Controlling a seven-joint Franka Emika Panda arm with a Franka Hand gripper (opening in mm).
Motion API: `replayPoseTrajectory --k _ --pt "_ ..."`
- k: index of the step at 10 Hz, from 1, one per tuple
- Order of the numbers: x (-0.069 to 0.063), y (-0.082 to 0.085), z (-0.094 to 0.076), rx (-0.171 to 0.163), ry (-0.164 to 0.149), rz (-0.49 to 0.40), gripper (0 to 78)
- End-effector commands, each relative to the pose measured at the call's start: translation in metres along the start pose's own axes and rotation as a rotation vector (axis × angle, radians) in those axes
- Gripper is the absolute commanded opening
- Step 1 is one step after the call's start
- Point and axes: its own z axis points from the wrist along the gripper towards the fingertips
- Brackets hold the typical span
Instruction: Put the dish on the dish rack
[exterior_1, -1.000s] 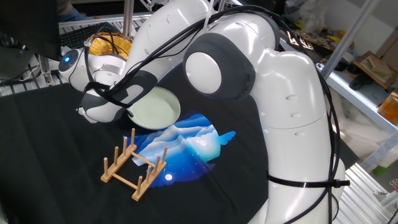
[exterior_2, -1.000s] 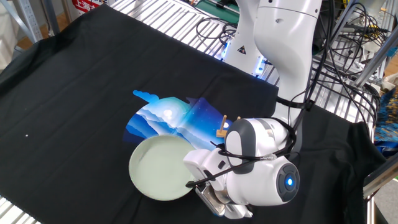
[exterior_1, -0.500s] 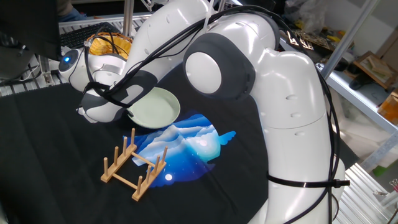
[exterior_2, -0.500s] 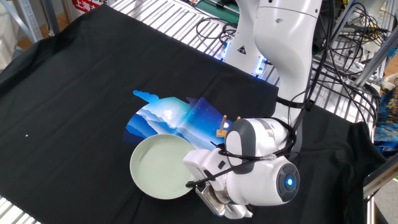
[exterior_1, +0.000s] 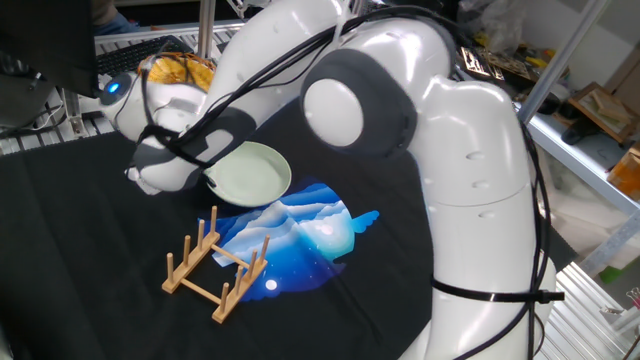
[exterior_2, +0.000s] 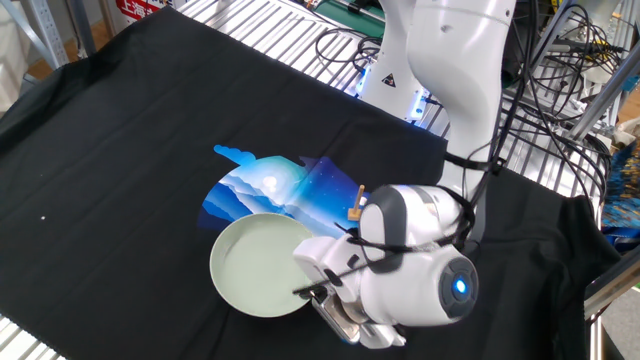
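Observation:
The dish (exterior_1: 252, 171) (exterior_2: 252, 265) is a round pale-green plate at the edge of the blue print. My gripper (exterior_1: 209, 181) (exterior_2: 308, 291) holds its rim on the side nearest the wrist, jaws shut on it. The plate looks tilted and still rests on the cloth. The dish rack (exterior_1: 214, 263) stands empty in the one fixed view, a short way in front of the plate. In the other fixed view the arm hides it, apart from one wooden peg tip of the rack (exterior_2: 357, 201).
A black cloth (exterior_2: 120, 130) with a blue-and-white print (exterior_1: 305, 228) covers the table. A yellow-orange woven basket (exterior_1: 180, 70) sits behind the wrist. The arm's big white links (exterior_1: 440, 150) lean over the right side. Metal grating and cables ring the table.
The wrist and the dish have barely moved. The rack has not moved.

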Motion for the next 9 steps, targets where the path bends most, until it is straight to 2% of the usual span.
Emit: replayPoseTrajectory --k 1,5,6,7,8,9 --pt "0.005 -0.011 -0.011 -0.091 0.039 0.012 1.1" --pt "0.011 -0.017 -0.025 -0.103 0.057 0.020 1.1" --pt "0.012 -0.022 -0.030 -0.137 0.068 0.029 1.1" --pt "0.013 -0.022 -0.030 -0.140 0.069 0.029 1.1" --pt "0.016 -0.026 -0.036 -0.198 0.092 0.048 1.1" --pt "0.018 -0.028 -0.040 -0.214 0.104 0.049 1.1"
